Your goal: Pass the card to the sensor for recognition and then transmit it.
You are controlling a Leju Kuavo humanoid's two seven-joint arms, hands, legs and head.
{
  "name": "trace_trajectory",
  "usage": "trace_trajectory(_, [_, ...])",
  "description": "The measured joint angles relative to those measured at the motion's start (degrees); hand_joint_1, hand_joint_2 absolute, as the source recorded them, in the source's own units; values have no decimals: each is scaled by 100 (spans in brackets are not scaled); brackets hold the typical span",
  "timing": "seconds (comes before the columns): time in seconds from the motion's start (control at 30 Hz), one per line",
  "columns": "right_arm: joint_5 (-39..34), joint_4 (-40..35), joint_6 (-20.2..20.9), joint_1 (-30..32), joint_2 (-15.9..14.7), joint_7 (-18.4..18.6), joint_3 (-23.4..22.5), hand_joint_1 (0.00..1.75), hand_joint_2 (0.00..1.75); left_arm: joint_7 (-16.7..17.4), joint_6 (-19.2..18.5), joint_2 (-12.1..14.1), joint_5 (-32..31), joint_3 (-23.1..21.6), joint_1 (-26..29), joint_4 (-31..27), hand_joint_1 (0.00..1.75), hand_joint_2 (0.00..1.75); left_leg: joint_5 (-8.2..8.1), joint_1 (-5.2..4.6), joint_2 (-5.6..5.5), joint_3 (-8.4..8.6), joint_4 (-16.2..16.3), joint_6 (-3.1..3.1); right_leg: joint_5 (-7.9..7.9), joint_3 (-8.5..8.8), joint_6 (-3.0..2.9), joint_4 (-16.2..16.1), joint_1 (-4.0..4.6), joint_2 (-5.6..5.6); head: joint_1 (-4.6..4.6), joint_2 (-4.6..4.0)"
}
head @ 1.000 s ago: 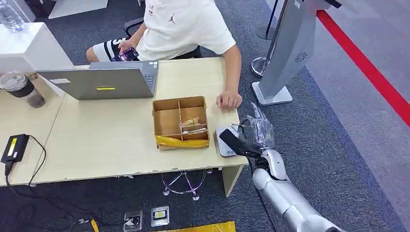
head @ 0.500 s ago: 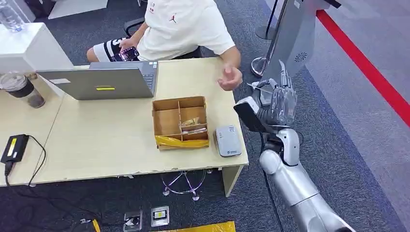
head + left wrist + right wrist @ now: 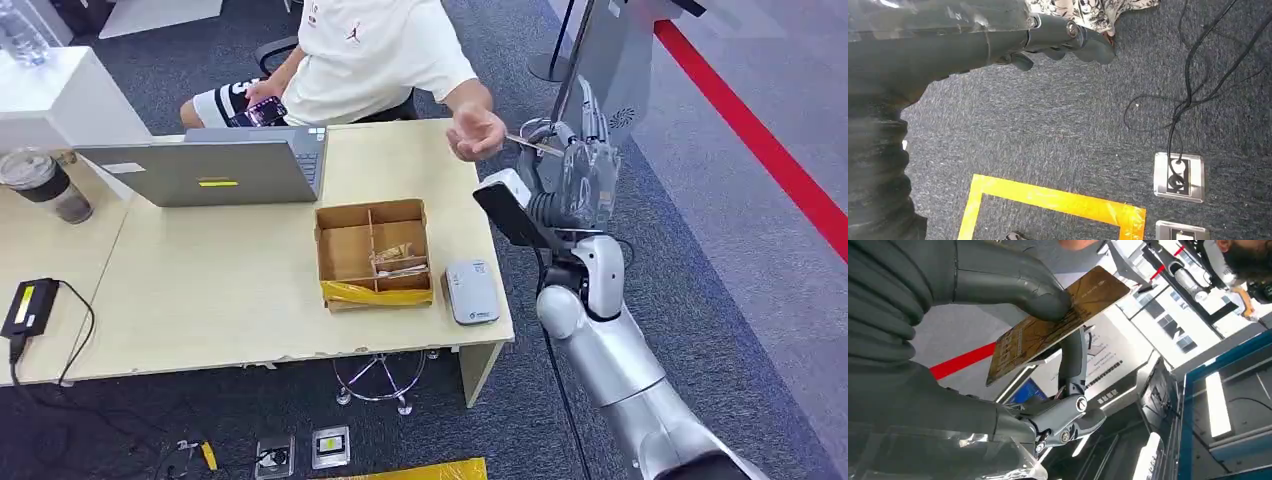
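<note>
You are looking down at a pale tabletop on dark grey carpet, with a red stripe on the floor off to the right. On the tabletop sit a grey laptop, a divided cardboard box with yellow tape on its front, and beside the box, near the tabletop's right edge, a small white sensor. A black adapter with its cable lies at the left, and a lidded cup stands near the laptop. A person in a white shirt sits behind the tabletop, one hand raised toward your right hand. Your right hand is lifted off the right end of the tabletop, well above and apart from the sensor, and its fingers pinch a gold-brown card between the thumb and the darker fingers. The card's free end points at the person's hand, just beside it. Your left hand hangs over the carpet, fingers open and holding nothing.
</note>
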Motion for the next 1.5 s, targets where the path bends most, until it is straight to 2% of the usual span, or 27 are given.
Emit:
trace_trajectory(0.47, [153,-328,313,-1,-81,98,9,175,175,13,0,-46,-96,0,-24,0,0,175,0,0,0,0,0,0,0,1,0,1,0,0,0,0])
trace_trajectory(0.83, [463,-372,1029,-192,-64,63,249,175,175,52,-37,-70,-221,0,-100,0,0,175,0,1,-1,-2,0,0,0,1,0,2,1,-1,-2,0])
trace_trajectory(1.23, [523,243,1622,-591,192,-118,671,175,175,52,-85,-101,-273,0,-173,0,0,175,0,1,-2,-4,-1,0,0,1,0,3,1,-2,0,0])
trace_trajectory(1.43, [505,597,1639,-718,321,-223,815,175,175,52,-87,-105,-262,0,-173,0,0,175,0,1,-4,-6,-1,0,0,1,0,3,1,-3,-2,0])
trace_trajectory(1.47, [501,656,1631,-736,345,-247,844,168,175,52,-87,-105,-253,0,-174,0,0,175,0,1,-4,-6,-1,0,0,1,0,3,1,-3,0,0])
trace_trajectory(1.5, [501,697,1626,-748,365,-247,857,16,175,52,-87,-105,-247,0,-173,0,0,175,0,1,-4,-6,-1,0,0,1,0,3,1,-3,0,0])
